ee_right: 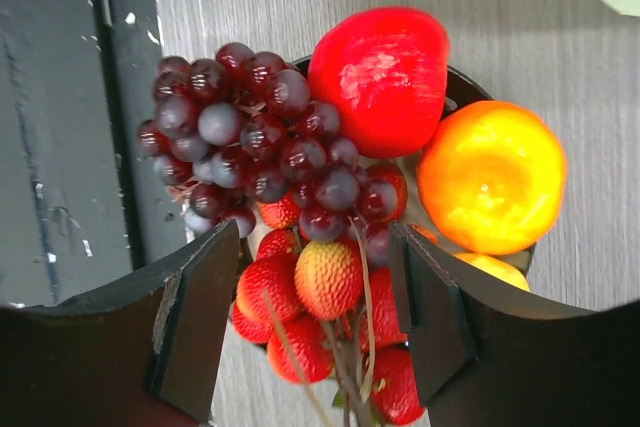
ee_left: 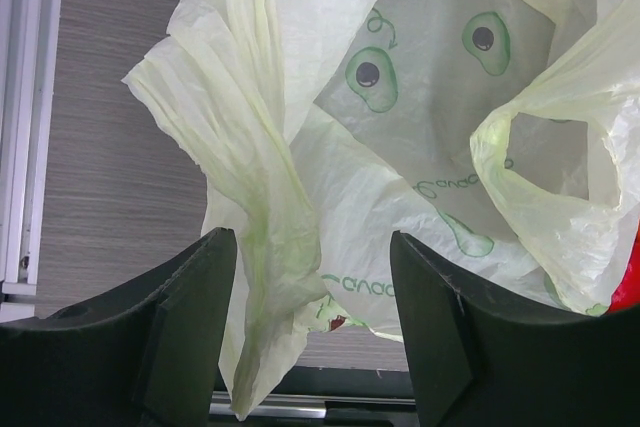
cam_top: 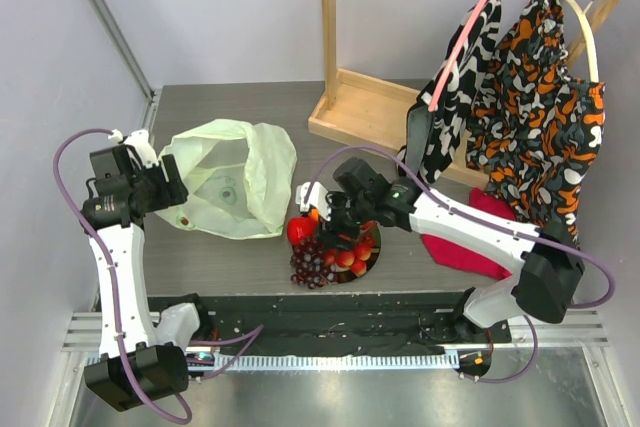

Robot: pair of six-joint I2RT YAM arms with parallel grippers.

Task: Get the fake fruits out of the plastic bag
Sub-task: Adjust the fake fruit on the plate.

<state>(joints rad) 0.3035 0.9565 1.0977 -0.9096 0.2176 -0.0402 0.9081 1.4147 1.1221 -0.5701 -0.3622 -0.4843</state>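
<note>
Covering the plate [ee_right: 468, 85], fake fruits [ee_right: 335, 187] show only its rim.

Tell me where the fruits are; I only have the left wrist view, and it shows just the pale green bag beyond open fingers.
Observer: They sit heaped on a dark plate to the right of the plastic bag, near the front edge of the table.
Operator: Is the other arm holding one?
Observer: No. The right gripper hangs open just above the strawberries, gripping nothing.
Operator: Which fruits are out?
Observer: A grape bunch, a red apple and an orange lie beside those strawberries.
</note>
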